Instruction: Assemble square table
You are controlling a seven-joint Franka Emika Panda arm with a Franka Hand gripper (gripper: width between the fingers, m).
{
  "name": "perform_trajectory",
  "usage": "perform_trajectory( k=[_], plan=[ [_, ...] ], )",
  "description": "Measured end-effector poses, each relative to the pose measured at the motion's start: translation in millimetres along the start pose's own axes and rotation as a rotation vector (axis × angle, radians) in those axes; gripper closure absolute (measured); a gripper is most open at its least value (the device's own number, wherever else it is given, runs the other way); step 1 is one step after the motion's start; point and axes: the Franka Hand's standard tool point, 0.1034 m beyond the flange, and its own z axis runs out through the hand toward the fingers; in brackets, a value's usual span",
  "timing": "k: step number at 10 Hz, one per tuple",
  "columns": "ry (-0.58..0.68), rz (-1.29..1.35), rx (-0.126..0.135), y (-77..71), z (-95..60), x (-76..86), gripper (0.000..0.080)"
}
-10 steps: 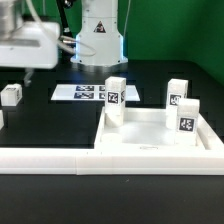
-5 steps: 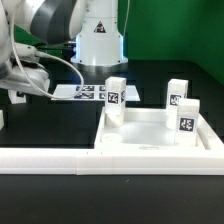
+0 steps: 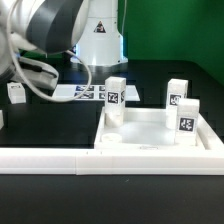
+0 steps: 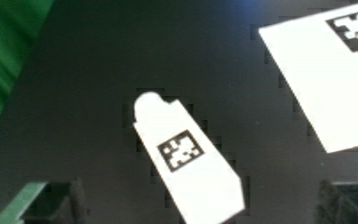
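The square table top [image 3: 146,130] lies at the exterior view's right, a white tray with three white tagged legs standing in it [image 3: 115,101], [image 3: 177,94], [image 3: 187,115]. A fourth loose leg [image 3: 15,92] lies on the black table at the exterior view's far left, below the arm's blurred hand. In the wrist view this leg [image 4: 188,152] lies flat, tag up. My gripper [image 4: 197,205] is open above it. One dark fingertip [image 4: 43,204] shows on either side of the leg's near end, not touching it.
The marker board [image 3: 88,92] lies to the right of the loose leg, near the robot base, and shows in the wrist view [image 4: 336,75]. A long white L-shaped rail [image 3: 50,158] runs along the front of the table top. A green wall [image 4: 7,60] borders the table.
The arm has turned over the far-left leg. The leg has shifted, and the table top with its three legs has not moved.
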Motion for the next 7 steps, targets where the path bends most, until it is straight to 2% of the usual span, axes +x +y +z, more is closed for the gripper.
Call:
perform_trajectory(
  k=[2,3,4,6,7],
  plan=[
    [0.004,0.0,0.0,0.6,-0.4,0.7,0.0151],
    [0.039,-0.018,-0.009,0.9,-2.3,5.7,0.0151],
    [0.171,-0.089,-0.032,-5.3,-6.1,12.2,0.0151],
    [0.281,-0.239,-0.043,-17.7,5.4,-2.8,0.0151],
    [0.295,-0.244,-0.042,-18.1,12.7,-5.3,0.0151]
  ],
)
